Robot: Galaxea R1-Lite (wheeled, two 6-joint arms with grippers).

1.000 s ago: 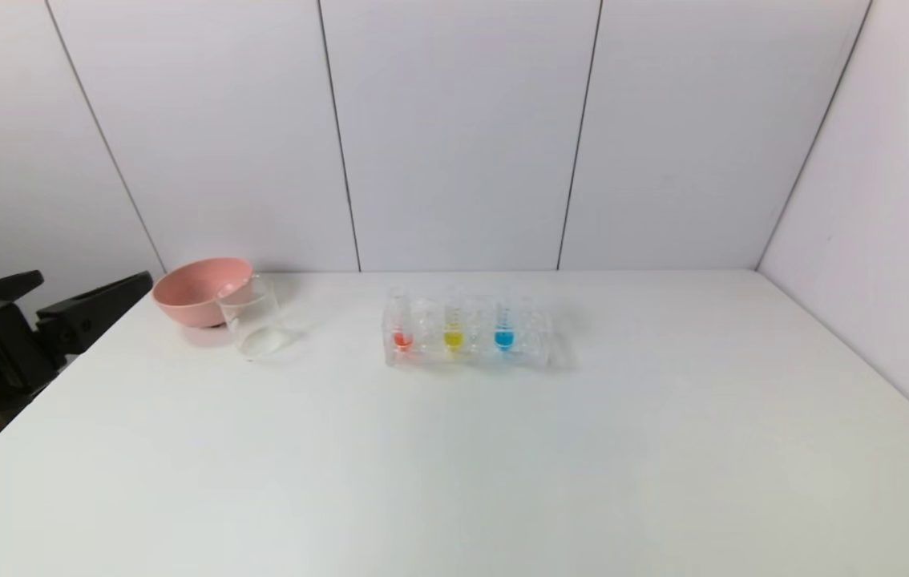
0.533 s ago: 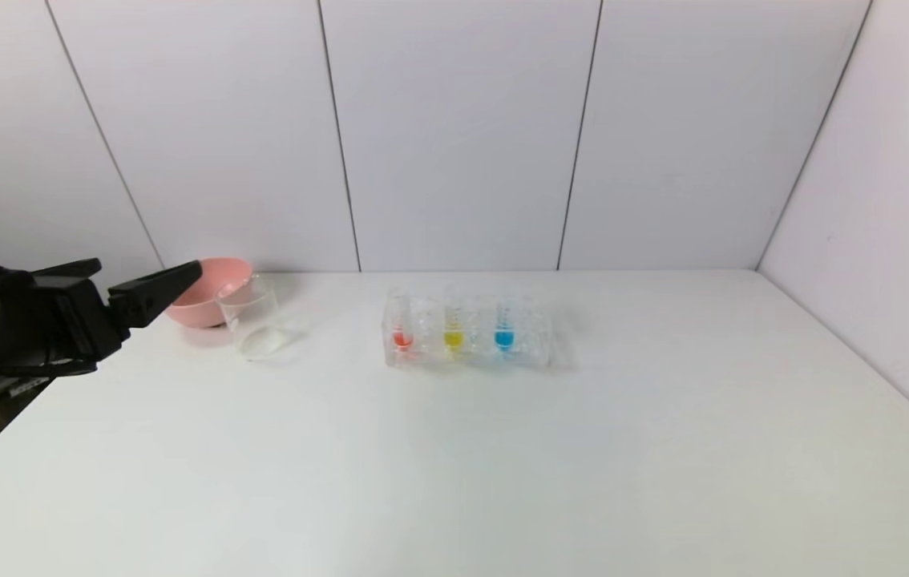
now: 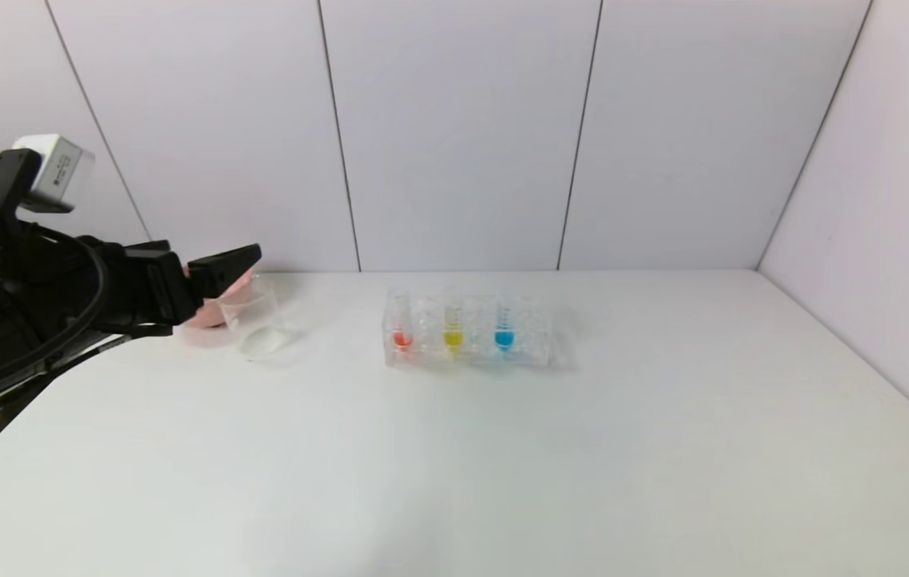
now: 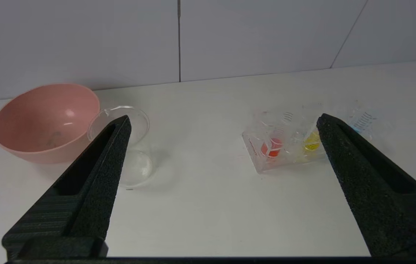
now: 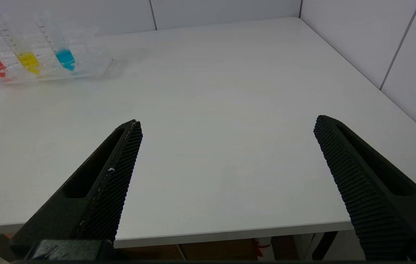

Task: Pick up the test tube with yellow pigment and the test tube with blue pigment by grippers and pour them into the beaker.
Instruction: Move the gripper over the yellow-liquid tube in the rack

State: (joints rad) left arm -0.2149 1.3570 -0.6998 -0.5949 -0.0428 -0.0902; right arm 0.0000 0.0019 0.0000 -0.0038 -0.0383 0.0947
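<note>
Currently, in the head view, the left gripper (image 3: pixel 218 268) is reaching in from nine o'clock, farther over the table (image 3: pixel 502 465) than a second ago, when it was hanging high at the table's left edge. One black finger is now lying across the pink bowl (image 3: pixel 202 314), hiding most of it. The beaker (image 3: pixel 252 316) is standing just beside the bowl, unmoved. The clear rack (image 3: pixel 466 332) is sitting near the table's centre, well apart from the gripper, holding the red tube (image 3: pixel 401 324), the test tube with yellow pigment (image 3: pixel 453 324) and the test tube with blue pigment (image 3: pixel 504 324) upright, all where they stood before.

From the left wrist, the left gripper (image 4: pixel 222 123) is showing its fingers spread wide with nothing between them; the bowl (image 4: pixel 43 117) and beaker (image 4: pixel 127 146) are appearing by one finger, the rack (image 4: pixel 285 146) by the other, whose tip is hiding most of the blue tube (image 4: pixel 360 121).

From the right wrist, the right gripper (image 5: pixel 226 124) is hanging over the table's near edge, fingers wide apart and empty, with the rack (image 5: pixel 43 51) at ten o'clock, well apart.
</note>
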